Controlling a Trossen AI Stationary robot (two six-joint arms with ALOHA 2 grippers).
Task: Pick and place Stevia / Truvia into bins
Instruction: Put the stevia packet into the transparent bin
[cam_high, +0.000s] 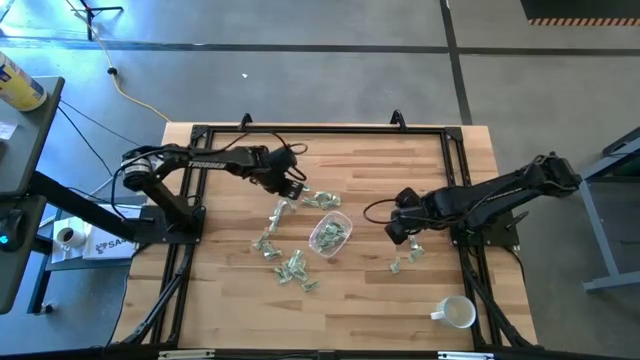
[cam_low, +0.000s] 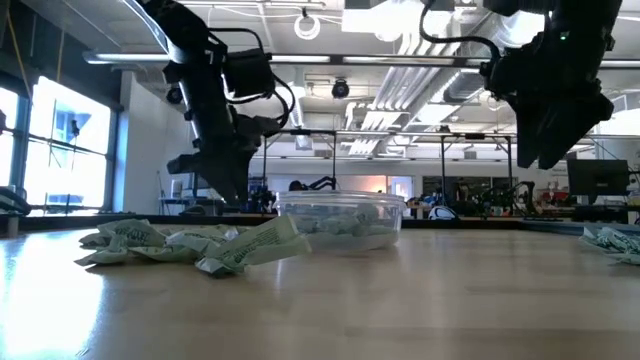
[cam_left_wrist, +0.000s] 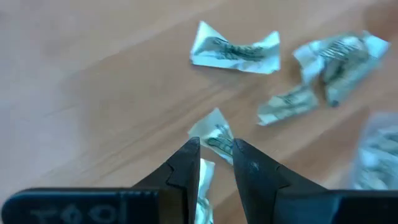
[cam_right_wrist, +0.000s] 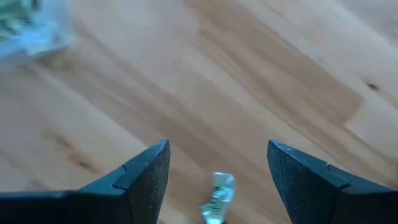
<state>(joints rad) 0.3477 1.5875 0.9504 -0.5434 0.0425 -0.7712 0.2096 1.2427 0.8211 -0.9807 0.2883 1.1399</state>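
Observation:
Several crumpled green-and-white Stevia packets (cam_high: 284, 262) lie flat on the wooden table, left of and in front of the clear bin (cam_high: 346, 221). The bin stands mid-table with more packets inside it. My left gripper (cam_high: 292, 190) hangs over the table behind and left of the bin, part open and empty. My right gripper (cam_high: 405, 232) hangs open to the right of the bin, over bare wood. A loose packet (cam_right_wrist: 216, 196) shows on the table below, between its fingers, untouched. Two more packets (cam_high: 408, 256) lie near it. My left gripper holds nothing between its two fingers (cam_left_wrist: 189, 168). Loose packets show past the fingertips and between them. The fingers slant steeply down from above. These packets lie on the table.
A white handled mug (cam_high: 456, 313) stands near the table's front right corner. A black frame (cam_high: 320, 130) runs along the table's far and side edges. Bare wood lies between the bin and my right gripper, and along the front.

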